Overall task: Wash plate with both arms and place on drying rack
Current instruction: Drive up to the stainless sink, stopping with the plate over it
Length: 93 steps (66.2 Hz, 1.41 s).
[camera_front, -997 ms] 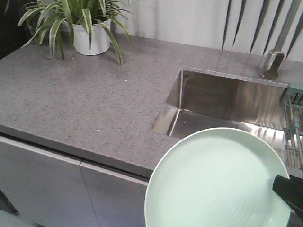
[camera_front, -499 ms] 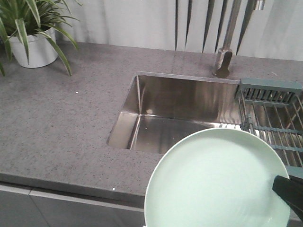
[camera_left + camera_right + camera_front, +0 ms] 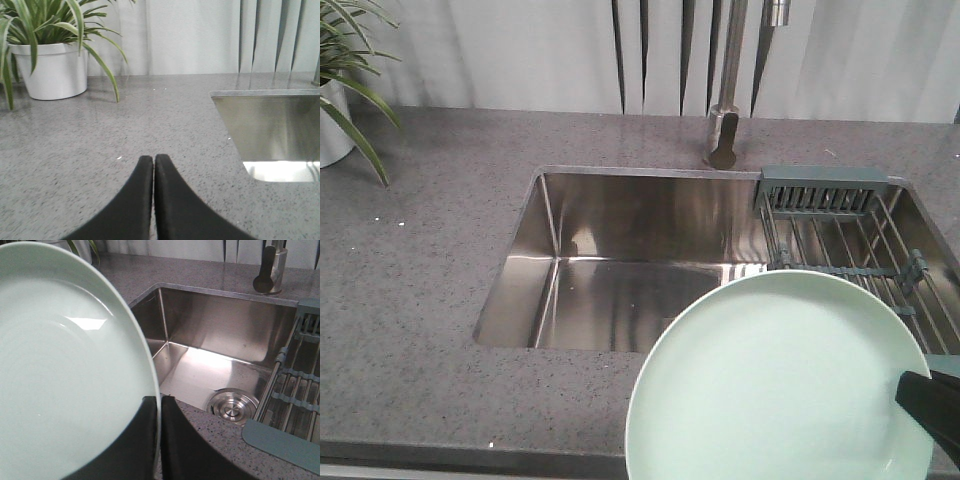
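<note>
A grey speckled surface (image 3: pixel 410 300) is carrying a steel sink (image 3: pixel 610 290), with a faucet (image 3: pixel 725 130) standing at its back edge and pale curtains (image 3: pixel 500 50) hanging behind. A potted plant (image 3: pixel 50 60) is sitting at the far left. The rack (image 3: pixel 850 235) is lying across the sink's right end. The right gripper (image 3: pixel 159 401) is pinching the plate (image 3: pixel 770 390) by its rim, holding it over the surface's front edge. The left gripper (image 3: pixel 153 161) is hovering low over the surface, clenched and holding nothing.

The sink (image 3: pixel 620 215) sits in the counter (image 3: pixel 420 280), the drying rack (image 3: pixel 840 240) across its right end, the faucet (image 3: pixel 724 135) behind it. The potted plant (image 3: pixel 50 70) stands far left at the back; the plate (image 3: pixel 780 385) hovers over the front edge.
</note>
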Tool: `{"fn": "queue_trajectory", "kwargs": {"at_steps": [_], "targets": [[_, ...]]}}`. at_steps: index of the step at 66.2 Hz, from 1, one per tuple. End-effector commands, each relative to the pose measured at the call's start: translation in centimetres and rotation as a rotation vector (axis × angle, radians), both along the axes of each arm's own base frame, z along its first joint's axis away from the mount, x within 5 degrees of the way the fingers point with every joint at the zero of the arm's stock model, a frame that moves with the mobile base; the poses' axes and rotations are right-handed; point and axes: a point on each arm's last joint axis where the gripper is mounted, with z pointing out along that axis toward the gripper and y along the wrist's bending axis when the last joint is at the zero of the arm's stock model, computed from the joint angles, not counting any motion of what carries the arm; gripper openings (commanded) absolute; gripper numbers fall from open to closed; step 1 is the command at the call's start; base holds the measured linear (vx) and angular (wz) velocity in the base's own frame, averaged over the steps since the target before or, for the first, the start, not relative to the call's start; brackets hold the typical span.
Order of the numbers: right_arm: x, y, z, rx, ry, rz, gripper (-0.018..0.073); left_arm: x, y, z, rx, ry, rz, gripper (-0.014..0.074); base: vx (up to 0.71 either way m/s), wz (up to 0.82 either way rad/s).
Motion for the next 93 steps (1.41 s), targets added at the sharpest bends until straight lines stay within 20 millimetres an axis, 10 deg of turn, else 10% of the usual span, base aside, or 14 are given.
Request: {"fn": "queue_trajectory", "kwargs": {"at_steps": [1,93], "targets": [[0.21,0.0,1.21,0.053,-0.05,-0.019,-0.0002,-0.02,0.02,0.03,-0.012,-0.068,0.002,-0.0006,0.06,-0.15],[0.21,0.0,1.21,0.053,-0.05,-0.019,-0.0002,-0.02,0.02,0.03,-0.012,-0.068,0.002,-0.0006,0.05,-0.06]]}}
